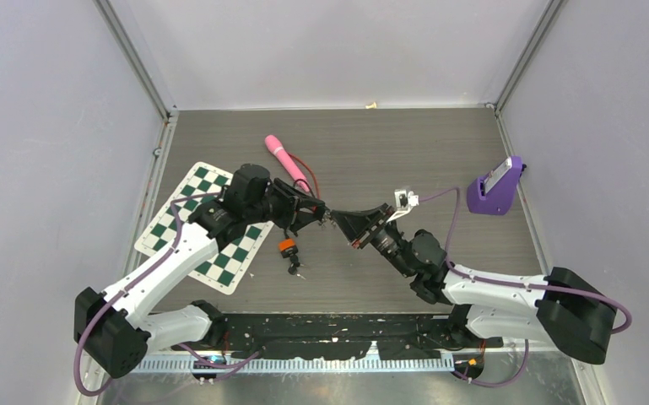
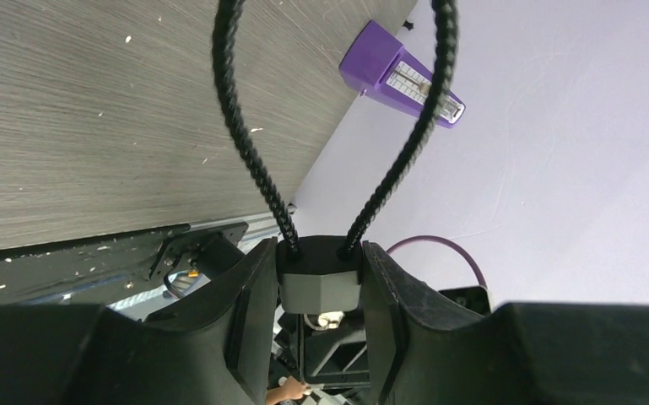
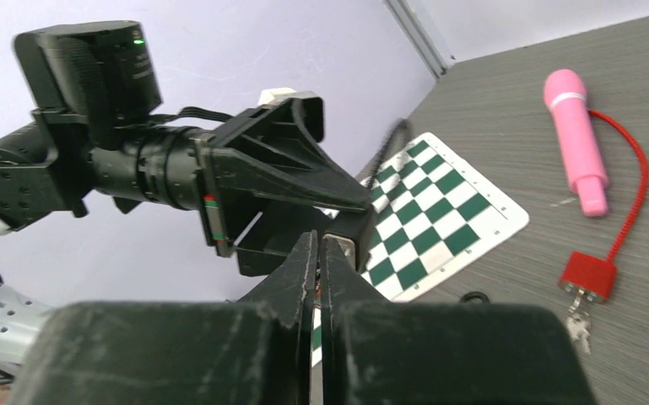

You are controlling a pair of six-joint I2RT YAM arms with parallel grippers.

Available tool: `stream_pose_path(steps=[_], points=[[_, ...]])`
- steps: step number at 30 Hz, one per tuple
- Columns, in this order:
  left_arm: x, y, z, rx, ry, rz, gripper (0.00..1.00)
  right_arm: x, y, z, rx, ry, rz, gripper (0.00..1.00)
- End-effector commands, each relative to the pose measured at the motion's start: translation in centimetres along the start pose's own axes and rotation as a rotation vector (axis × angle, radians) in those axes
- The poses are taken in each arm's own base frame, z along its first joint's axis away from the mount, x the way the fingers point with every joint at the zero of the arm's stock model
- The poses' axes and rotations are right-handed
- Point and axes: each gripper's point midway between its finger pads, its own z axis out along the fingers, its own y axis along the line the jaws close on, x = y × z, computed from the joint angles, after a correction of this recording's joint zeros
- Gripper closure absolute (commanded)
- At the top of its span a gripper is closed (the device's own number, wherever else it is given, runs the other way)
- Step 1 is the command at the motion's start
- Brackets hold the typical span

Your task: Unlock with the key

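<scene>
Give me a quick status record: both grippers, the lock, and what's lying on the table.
left gripper: shut on the grey cable lock
lock: both ends of its black cable loop seated in the body
right gripper: shut, tips close beside the lock; key held between them
on table: red block with keys, pink handle, checkered mat, purple metronome

Pale lilac-grey walls [image 1: 321,51], dark wood-grain tabletop [image 1: 405,143], aluminium corner posts [image 1: 137,63], even diffuse light
</scene>
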Motion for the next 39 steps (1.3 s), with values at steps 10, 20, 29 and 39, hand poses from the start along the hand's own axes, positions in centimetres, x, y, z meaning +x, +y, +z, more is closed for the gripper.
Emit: stream_pose_path(steps=[10,20,29,39], points=[[4.6,-3.0,-3.0,0.11,0.178,0.068,1.0,1.4,0.1,1.5,0.02,0.037,-0.033,0.95],[3.8,-2.3,-3.1,0.07,0.119,0.124,1.0,1.9,-2.7,0.6,0.146,0.083,-0.148,0.95],[4.2,-2.2,-2.8,0.068,0.112,0.15,1.0,2.7,-1.7,2.5,0.127,0.09,-0.083,0.95],[1.8,-0.3,-1.3,0.028,0.079,0.091,1.0,1.0,-1.5,0.7,0.145,0.084,-0.087,0.95]])
